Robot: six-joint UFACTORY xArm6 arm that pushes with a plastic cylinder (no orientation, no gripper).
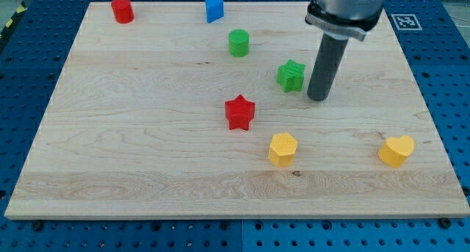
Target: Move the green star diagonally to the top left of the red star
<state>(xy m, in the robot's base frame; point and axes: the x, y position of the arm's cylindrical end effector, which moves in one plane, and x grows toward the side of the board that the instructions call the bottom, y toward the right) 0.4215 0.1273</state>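
My tip (318, 98) sits just right of the green star (291, 76). No end effector here, only a bare rod. I'd push steadily toward the bench's left edge, stopping up-left of the red star (239, 112).

red cylinder (122, 10) | blue block (213, 9) | green cylinder (239, 43) | yellow hexagon (283, 149) | yellow heart (396, 150)

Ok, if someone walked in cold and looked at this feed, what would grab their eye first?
Probably the dark rod coming down from the view's top right, with my tip resting just right of the green star, a thin gap between them. Next, the red star near the board's middle, below and left of the green one. Then the two yellow blocks low down: a hexagonal one and a heart-shaped one far right.
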